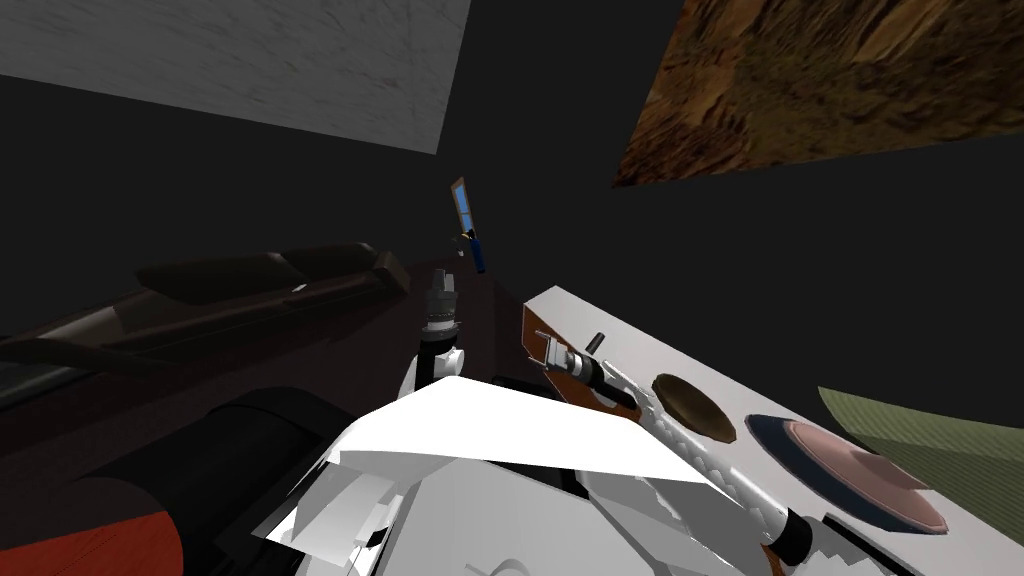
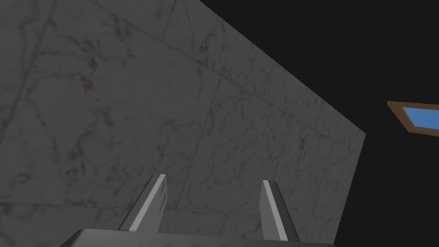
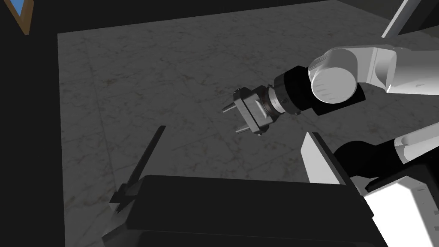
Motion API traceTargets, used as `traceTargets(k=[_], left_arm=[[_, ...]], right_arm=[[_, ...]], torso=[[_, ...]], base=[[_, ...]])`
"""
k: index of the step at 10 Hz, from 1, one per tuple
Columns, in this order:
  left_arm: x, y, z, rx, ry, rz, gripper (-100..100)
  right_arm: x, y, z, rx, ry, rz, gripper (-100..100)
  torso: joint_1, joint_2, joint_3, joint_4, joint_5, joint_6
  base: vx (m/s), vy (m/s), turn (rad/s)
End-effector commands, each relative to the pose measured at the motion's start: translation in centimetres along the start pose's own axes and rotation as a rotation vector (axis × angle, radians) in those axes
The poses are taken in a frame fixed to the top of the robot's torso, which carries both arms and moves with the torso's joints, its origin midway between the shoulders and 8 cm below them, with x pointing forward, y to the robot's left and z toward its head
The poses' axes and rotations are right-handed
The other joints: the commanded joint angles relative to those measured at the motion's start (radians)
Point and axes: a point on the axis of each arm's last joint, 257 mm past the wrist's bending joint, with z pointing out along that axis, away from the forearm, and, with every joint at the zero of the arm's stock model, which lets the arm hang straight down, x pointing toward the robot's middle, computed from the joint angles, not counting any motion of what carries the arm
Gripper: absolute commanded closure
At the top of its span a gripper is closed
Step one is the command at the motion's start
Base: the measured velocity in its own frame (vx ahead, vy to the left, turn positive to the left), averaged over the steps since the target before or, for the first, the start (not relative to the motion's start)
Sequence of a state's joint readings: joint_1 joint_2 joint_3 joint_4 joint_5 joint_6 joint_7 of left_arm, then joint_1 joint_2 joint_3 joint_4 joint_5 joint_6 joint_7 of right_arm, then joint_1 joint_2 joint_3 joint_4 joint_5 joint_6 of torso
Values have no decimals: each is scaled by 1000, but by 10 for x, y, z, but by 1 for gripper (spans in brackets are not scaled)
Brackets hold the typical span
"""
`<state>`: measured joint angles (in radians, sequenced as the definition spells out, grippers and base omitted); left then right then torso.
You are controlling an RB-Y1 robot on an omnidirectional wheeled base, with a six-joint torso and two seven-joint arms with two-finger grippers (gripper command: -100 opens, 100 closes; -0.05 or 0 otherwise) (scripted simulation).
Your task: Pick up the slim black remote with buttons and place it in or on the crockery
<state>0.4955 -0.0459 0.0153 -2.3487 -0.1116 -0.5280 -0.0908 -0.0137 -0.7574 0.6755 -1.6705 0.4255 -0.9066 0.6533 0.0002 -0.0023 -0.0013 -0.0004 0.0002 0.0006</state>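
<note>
A slim dark object (image 1: 597, 342), likely the remote, lies on the white table (image 1: 640, 345); no buttons can be made out on it. Further right on the table are a brown dish (image 1: 690, 405) and a pink plate (image 1: 860, 472) on a dark blue one. My right gripper (image 1: 541, 347) hovers by the table's left side, near its far end, a little left of the dark object and apart from it. In the right wrist view it (image 3: 236, 131) is open and holds nothing. My left gripper (image 1: 441, 276) is raised ahead of my chest, also open (image 2: 213, 179) and holding nothing.
The table's side panel by my right hand is brown. A dark sofa (image 1: 250, 280) runs along the left. A blue-paned frame (image 1: 461, 204) hangs ahead. An olive patch (image 1: 930, 430) lies beyond the table. Dark brown floor (image 3: 171, 77) lies below.
</note>
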Motion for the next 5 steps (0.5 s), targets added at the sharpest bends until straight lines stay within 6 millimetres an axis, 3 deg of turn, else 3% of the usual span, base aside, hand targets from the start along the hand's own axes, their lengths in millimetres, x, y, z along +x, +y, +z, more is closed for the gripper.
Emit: traceTargets(k=[1,2,5], left_arm=[[0,0,0,0,0,0,0],[0,0,0,0,0,0,0],[0,0,0,0,0,0,0]], right_arm=[[21,5,-6,-26,48,-17,-100],[42,11,-18,-78,124,-67,-100],[81,13,-45,-114,242,-92,-100]], torso=[[0,0,0,0,0,0],[0,0,0,0,0,0],[0,-1,-1,0,0,0]], base=[[33,6,88],[45,15,158],[39,3,99]])
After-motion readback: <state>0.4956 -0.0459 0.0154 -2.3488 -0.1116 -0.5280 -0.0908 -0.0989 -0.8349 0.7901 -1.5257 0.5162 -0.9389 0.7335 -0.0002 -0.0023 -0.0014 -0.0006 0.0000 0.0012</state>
